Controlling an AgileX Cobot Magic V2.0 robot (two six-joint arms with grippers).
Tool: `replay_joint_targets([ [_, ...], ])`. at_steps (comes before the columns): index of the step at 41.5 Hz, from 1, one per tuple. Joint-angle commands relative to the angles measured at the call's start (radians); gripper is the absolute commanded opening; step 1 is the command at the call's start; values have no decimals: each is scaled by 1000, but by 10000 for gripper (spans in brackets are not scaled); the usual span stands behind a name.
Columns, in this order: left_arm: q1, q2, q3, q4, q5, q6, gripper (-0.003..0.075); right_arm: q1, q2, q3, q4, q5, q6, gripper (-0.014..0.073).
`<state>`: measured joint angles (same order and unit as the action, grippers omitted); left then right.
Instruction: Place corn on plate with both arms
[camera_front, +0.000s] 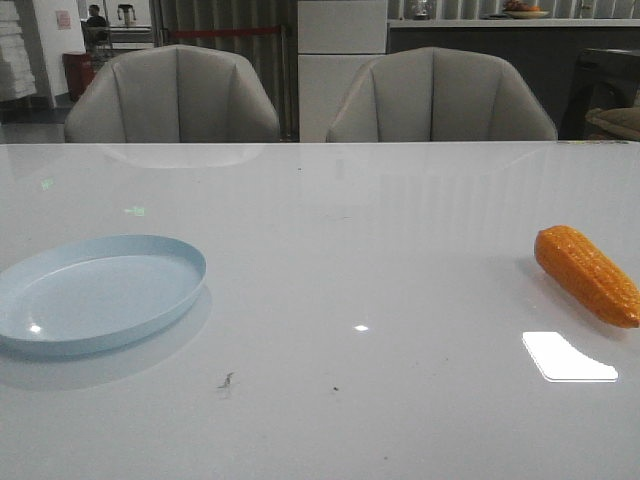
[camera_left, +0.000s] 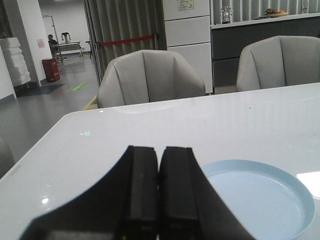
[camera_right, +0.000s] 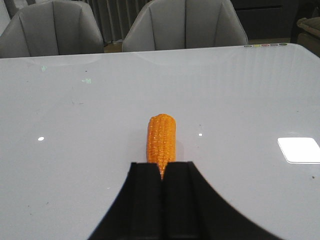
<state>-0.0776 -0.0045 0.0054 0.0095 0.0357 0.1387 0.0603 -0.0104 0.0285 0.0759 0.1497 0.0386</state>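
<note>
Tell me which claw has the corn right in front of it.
The right claw: the corn lies just beyond its shut fingertips. The left claw faces the plate instead.

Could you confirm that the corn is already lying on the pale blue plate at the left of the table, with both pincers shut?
Not quite: the corn lies on the bare table at the right, far from the plate, which holds nothing, as the front view shows. Both the left pincer and the right pincer are indeed shut.

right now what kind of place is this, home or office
Probably an office or showroom, not a home: a glossy white table with padded grey chairs, a red barrier strap across an open floor, and a person working far back.
</note>
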Motion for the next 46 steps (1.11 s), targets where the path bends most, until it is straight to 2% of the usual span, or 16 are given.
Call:
replay_joint_targets([
  [1,0,-16,39,-9,-94,-7,96,-5,-23,-21,3,-85,-8,57],
  [36,0,-16,39,-9,-95,-7,96,-5,-23,-21,3,-97,-8,57],
  [39,0,-16,39,-9,-116,-7,96,-5,-23,-21,3,-105,-8,57],
  [46,0,-16,33,-9,-284,-7,96,-5,-23,-22,3,-190,-8,57],
])
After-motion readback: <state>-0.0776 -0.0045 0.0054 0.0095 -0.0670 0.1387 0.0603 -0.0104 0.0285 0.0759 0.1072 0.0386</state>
